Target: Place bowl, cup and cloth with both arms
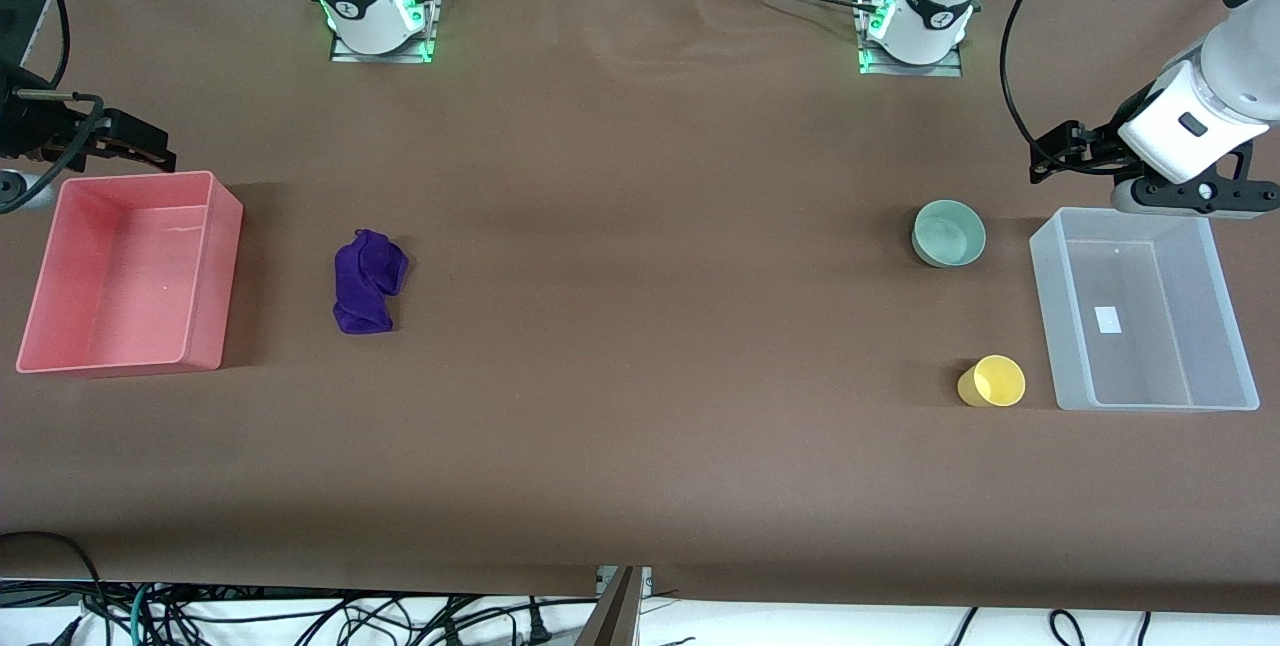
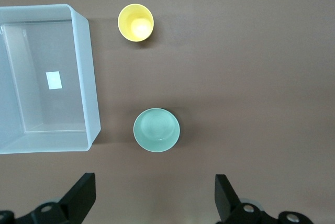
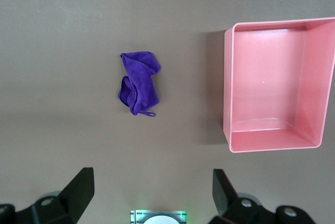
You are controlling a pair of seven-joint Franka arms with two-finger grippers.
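Covering the whole table [image 1: 640,446] is a flat brown sheet, faintly rippled near the arms' bases, with tangled black cables lying on the floor at the edge nearest the front camera.

The left gripper [image 1: 1075,148] is hanging in the air at the left arm's end of the table, its two black fingers [image 2: 81,195] spread wide and holding nothing. Below it and a little nearer the front camera, the small round pale sage-green glossy bowl [image 1: 949,233] is sitting upright on the brown sheet. Just beside the bowl, toward the table's end, a translucent white rectangular plastic bin [image 1: 1142,323] is resting with a small white label on its floor. The small bright yellow handleless plastic cup [image 1: 991,382] is standing nearer the front camera than the bowl, close to the bin's corner but apart from it.

The right gripper [image 1: 120,141] is hovering at the right arm's end of the table, over the sheet just off the rim of a pink rectangular plastic bin [image 1: 225,216]; its fingers [image 3: 78,190] are also spread wide, gripping nothing. The small deep purple crumpled fabric cloth [image 1: 367,281] is lying on the sheet beside the pink bin, toward the table's middle, well apart from that gripper.
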